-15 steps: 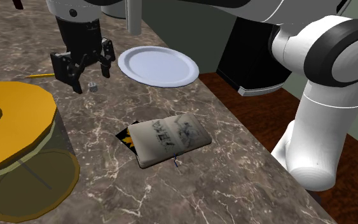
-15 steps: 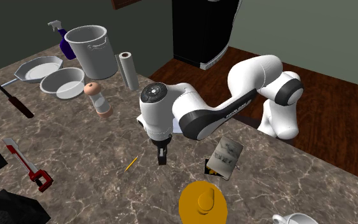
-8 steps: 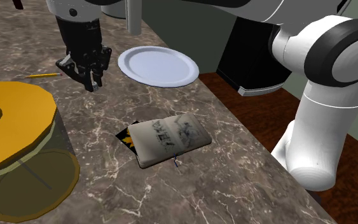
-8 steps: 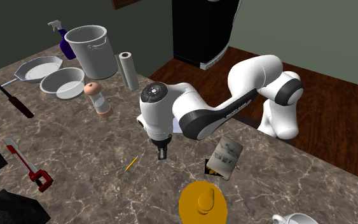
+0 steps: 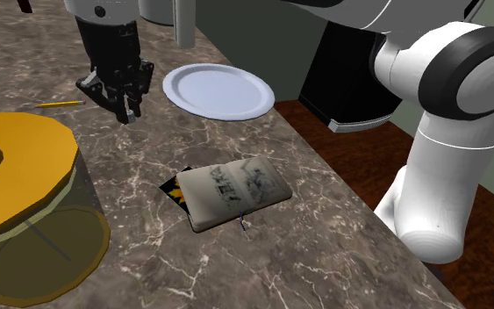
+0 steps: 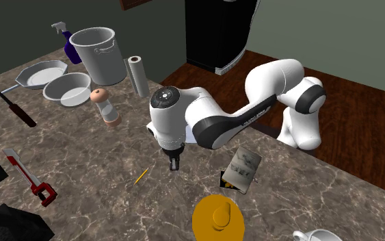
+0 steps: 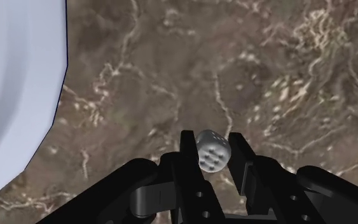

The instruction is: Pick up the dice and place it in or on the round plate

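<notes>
Hand (image 5: pixel 127 107) clasping dice (image 7: pixel 212 151) across opposite flat faces — seeming small, rigid, light, likely slick; round plate (image 5: pixel 218 90) lying near.

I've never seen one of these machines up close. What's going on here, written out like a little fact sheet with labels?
Surface: brown marbled countertop
Gripper: black gripper, pointing down at the countertop, shut on the dice
Dice: small grey dice with dark pips, clasped between the two fingers
Plate: round pale plate, flat on the countertop beside the gripper
Nearby: printed pouch, yellow pencil
Task stage: dice grasped, not yet on the plate
</notes>
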`<action>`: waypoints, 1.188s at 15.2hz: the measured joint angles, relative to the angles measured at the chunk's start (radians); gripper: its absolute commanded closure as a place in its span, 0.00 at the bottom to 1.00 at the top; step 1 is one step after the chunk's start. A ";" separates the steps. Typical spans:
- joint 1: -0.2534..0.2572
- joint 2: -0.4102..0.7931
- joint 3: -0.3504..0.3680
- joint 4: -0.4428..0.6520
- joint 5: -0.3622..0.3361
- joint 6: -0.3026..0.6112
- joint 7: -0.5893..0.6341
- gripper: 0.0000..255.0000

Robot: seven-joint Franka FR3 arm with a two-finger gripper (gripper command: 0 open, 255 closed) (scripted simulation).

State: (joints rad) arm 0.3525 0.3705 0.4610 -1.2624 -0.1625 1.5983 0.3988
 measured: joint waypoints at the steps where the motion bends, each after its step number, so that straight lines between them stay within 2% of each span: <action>1: 0.003 0.002 0.001 0.012 -0.001 -0.010 0.001 1.00; 10: 0.046 0.063 0.000 0.227 -0.028 -0.166 0.004 1.00; 15: 0.089 0.129 -0.006 0.404 -0.057 -0.277 0.001 1.00; 17: 0.052 0.090 -0.006 0.349 -0.040 -0.260 -0.021 1.00; 18: 0.010 0.037 -0.004 0.263 -0.017 -0.227 -0.040 1.00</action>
State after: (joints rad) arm 0.3626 0.4076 0.4572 -0.9994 -0.1795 1.3716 0.3592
